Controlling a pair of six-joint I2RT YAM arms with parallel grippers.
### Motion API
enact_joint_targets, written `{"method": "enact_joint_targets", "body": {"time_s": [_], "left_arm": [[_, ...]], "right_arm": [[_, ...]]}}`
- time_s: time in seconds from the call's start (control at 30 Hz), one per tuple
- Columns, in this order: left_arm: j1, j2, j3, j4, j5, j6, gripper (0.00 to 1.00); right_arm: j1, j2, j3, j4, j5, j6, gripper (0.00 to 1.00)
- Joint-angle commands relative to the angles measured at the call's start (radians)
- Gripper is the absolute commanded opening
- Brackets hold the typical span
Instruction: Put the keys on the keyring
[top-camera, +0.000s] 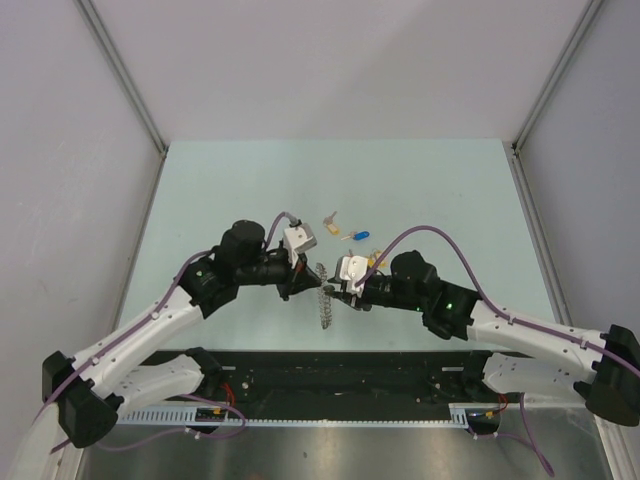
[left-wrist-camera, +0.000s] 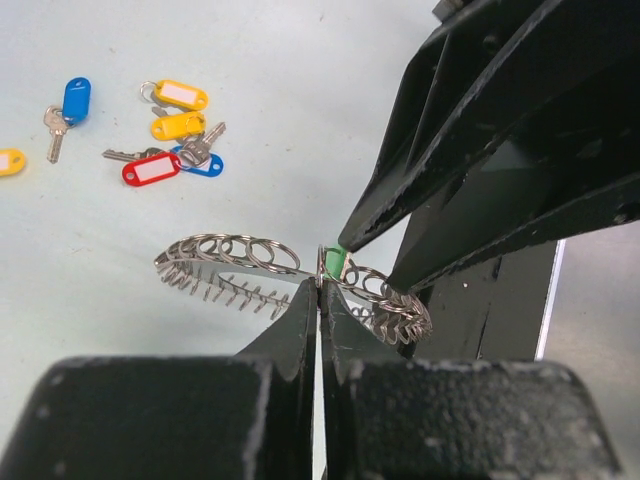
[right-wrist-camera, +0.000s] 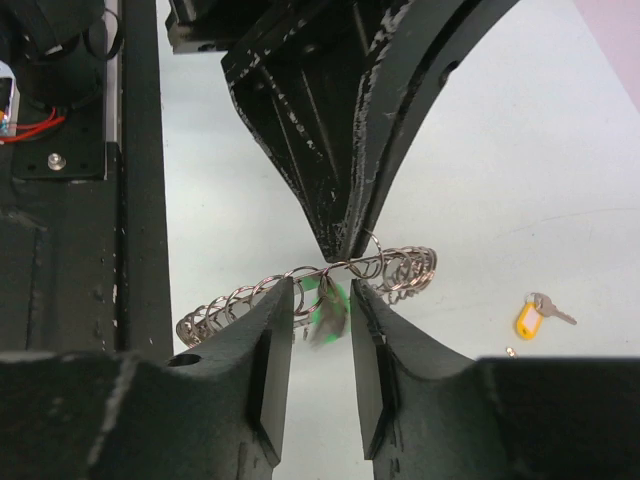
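The keyring (left-wrist-camera: 230, 250), a floppy silver ring of linked loops, hangs above the table. My left gripper (left-wrist-camera: 320, 283) is shut on its edge and holds it up. A key with a green tag (right-wrist-camera: 328, 310) dangles from the ring, blurred, between the spread fingers of my right gripper (right-wrist-camera: 322, 292), which is open and touches nothing that I can see. The green tag (left-wrist-camera: 335, 262) also shows just behind the left fingertips. In the top view the two grippers, left (top-camera: 300, 283) and right (top-camera: 338, 293), meet at the keyring (top-camera: 322, 300) at table centre.
Loose keys lie on the table beyond the ring: blue (left-wrist-camera: 75, 100), yellow (left-wrist-camera: 180, 95), another yellow (left-wrist-camera: 178, 125), red (left-wrist-camera: 150, 168). One yellow key (right-wrist-camera: 528, 318) lies apart. The black base rail (top-camera: 330, 370) runs along the near edge.
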Motion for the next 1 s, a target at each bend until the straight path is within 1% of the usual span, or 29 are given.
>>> {"method": "enact_joint_targets", "body": {"time_s": [0.0, 0.2, 0.3, 0.43, 0.53, 0.67, 0.8, 0.97], "left_arm": [[0.005, -0.05, -0.009, 0.084, 0.005, -0.023, 0.0], [0.005, -0.08, -0.032, 0.11, 0.006, -0.017, 0.0], [0.005, -0.107, -0.044, 0.132, 0.012, -0.016, 0.0], [0.005, -0.126, -0.058, 0.155, 0.024, -0.01, 0.0], [0.005, -0.131, -0.063, 0.167, 0.035, -0.007, 0.0], [0.005, -0.14, -0.069, 0.179, 0.044, -0.004, 0.01], [0.005, -0.159, -0.081, 0.201, 0.046, -0.001, 0.0], [0.005, -0.169, -0.092, 0.221, 0.052, 0.0, 0.0]], "right_arm": [[-0.01, -0.049, 0.015, 0.026, 0.027, 0.039, 0.35], [-0.069, -0.06, 0.015, 0.032, -0.02, 0.105, 0.36], [-0.112, -0.065, 0.017, 0.041, -0.086, 0.153, 0.37], [-0.158, -0.069, 0.017, 0.064, -0.21, 0.213, 0.39], [-0.178, -0.068, 0.015, 0.083, -0.263, 0.253, 0.4], [-0.203, -0.055, 0.015, 0.126, -0.292, 0.329, 0.4], [-0.226, -0.026, 0.017, 0.182, -0.307, 0.447, 0.4], [-0.249, 0.009, 0.017, 0.215, -0.327, 0.526, 0.38]]}}
